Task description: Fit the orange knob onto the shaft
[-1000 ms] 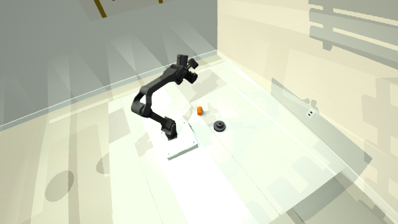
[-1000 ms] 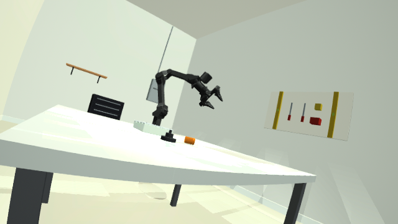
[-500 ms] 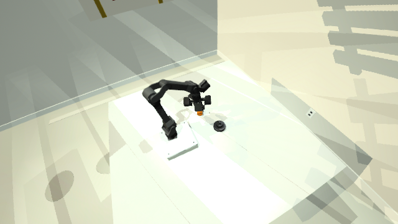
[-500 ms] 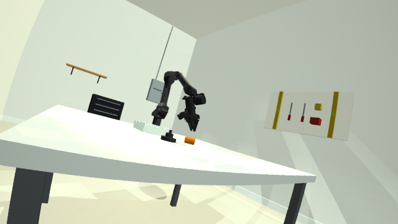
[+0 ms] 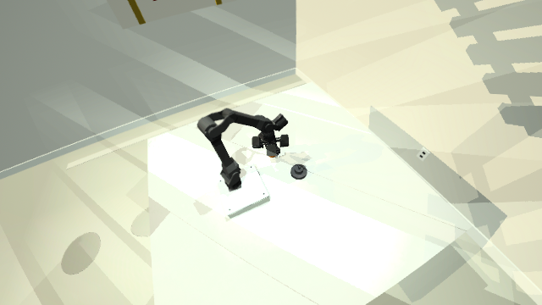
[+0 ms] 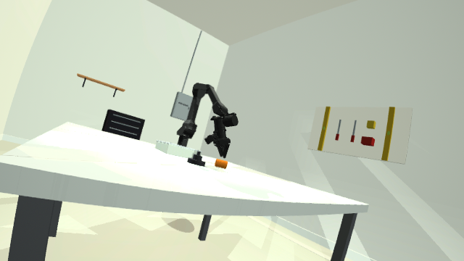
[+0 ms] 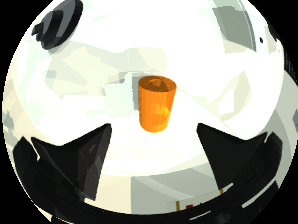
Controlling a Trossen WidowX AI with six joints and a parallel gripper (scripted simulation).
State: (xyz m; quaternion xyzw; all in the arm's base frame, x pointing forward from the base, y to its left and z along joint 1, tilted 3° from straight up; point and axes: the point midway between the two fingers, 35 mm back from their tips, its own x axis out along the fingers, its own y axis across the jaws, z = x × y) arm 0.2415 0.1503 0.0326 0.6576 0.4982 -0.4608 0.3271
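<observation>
The orange knob [image 6: 221, 164] [image 7: 157, 109] lies on its side on the table; its hollow end faces the top of the wrist view. In the top view only a sliver of it shows below the arm's wrist. The dark round pedestal [image 5: 299, 174] [image 6: 196, 162] [image 7: 65, 25] stands a short way from the knob, its shaft upright and bare. The shaft's flat side cannot be made out. My gripper [image 5: 271, 143] [image 6: 223, 156] [image 7: 156, 127] is open and empty, pointing down just above the knob. In the wrist view the knob shows between and beyond the fingertips.
The arm stands on a white base plate [image 5: 250, 196] [image 6: 170, 148], which lies beside the pedestal. The white table [image 5: 322, 220] [image 6: 109, 170] carries them all. A tool board [image 6: 348, 145] hangs on the wall, away from the arm.
</observation>
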